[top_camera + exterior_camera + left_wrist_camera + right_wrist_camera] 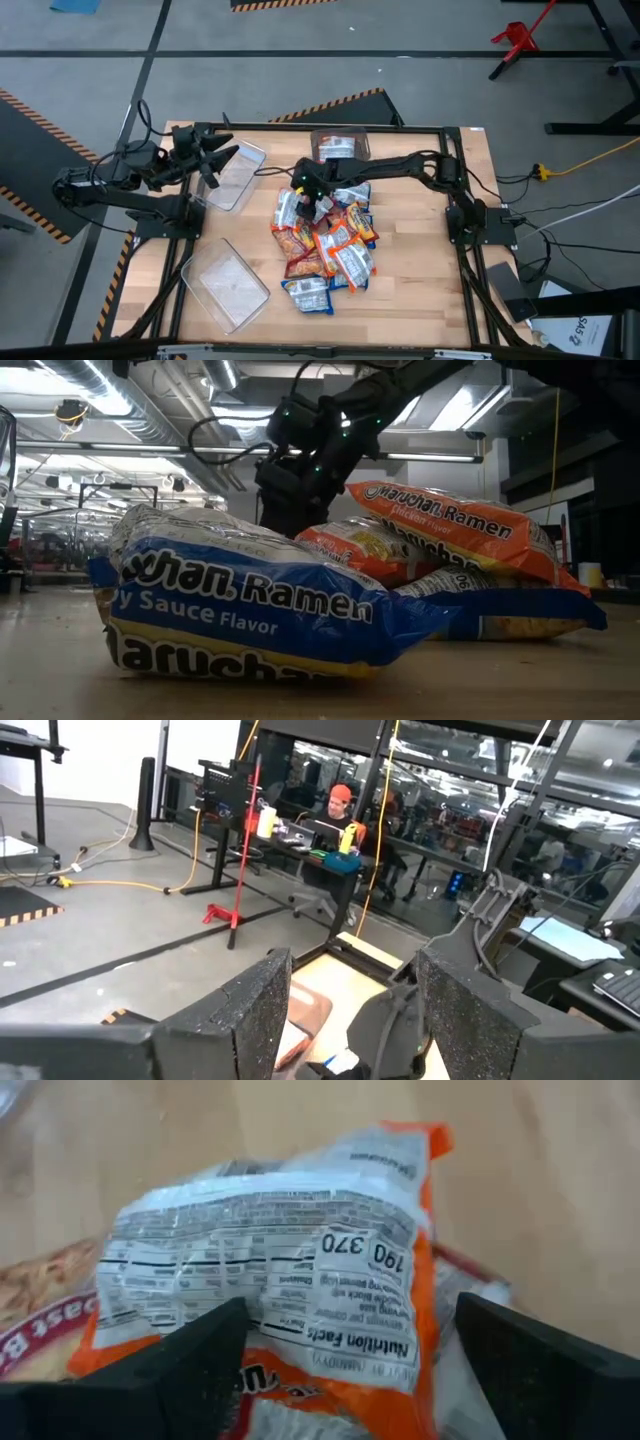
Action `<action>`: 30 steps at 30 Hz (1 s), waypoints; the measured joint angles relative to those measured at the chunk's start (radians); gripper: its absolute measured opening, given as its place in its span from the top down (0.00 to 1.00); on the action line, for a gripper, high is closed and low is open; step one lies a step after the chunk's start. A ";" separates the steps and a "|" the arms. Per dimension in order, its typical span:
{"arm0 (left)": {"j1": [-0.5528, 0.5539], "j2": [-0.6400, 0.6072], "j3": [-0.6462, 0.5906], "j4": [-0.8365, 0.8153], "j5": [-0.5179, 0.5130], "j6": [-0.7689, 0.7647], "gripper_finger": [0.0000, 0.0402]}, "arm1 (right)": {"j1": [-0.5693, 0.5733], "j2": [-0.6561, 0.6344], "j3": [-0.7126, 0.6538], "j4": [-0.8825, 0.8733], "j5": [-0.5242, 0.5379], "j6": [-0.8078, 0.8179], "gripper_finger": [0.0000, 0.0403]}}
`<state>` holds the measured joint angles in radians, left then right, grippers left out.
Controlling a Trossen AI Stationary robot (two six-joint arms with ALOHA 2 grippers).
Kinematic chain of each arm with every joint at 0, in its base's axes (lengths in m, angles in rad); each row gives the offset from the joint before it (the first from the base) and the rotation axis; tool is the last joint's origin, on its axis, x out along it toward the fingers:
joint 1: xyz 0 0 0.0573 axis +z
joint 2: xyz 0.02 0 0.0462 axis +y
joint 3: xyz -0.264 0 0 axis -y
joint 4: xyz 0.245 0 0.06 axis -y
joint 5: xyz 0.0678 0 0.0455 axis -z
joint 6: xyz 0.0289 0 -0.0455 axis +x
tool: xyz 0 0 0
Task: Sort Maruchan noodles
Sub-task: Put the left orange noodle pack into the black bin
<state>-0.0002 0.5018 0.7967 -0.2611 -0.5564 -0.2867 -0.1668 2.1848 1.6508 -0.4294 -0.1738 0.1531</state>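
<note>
High view: the Maruchan noodles (325, 245) lie heaped at the centre of the wooden table (420, 270), with the right gripper (312, 197) lowered over the pile's upper-left edge and the left gripper (225, 158) parked at the upper left above a clear bin (236, 178), its fingers spread apart. A second clear bin (228, 284) sits at lower left and a third (340, 146) at top centre. Right wrist view: the right gripper's fingers (190, 1355) stand spread on either side of an orange-and-white packet (290, 1270) lying label-side up, without pinching it.

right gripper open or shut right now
Open: the right gripper has its two dark fingers spread wide on either side of an orange-and-white noodle packet, not clamping it.
</note>
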 joint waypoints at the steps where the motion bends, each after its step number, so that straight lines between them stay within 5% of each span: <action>1: 0.000 0.000 0.000 0.000 0.000 0.000 0.47 | -0.001 0.003 0.000 0.003 -0.004 0.013 0.18; 6: 0.000 0.000 0.000 0.000 0.000 0.000 0.47 | -0.004 0.005 0.000 0.009 0.004 0.037 0.37; 15: 0.000 0.000 0.000 0.000 0.000 0.001 0.47 | -0.010 0.004 0.000 0.012 -0.034 0.037 0.95; 22: 0.000 0.000 0.000 0.000 0.000 0.001 0.47 | -0.011 -0.001 0.081 -0.032 -0.023 0.052 0.99; 30: 0.000 0.000 -0.001 0.000 0.000 0.006 0.47 | -0.069 -0.112 0.210 -0.147 0.139 0.077 1.00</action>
<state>-0.0006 0.5018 0.7959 -0.2611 -0.5568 -0.2811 -0.2356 2.0732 1.8606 -0.5767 -0.0349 0.2296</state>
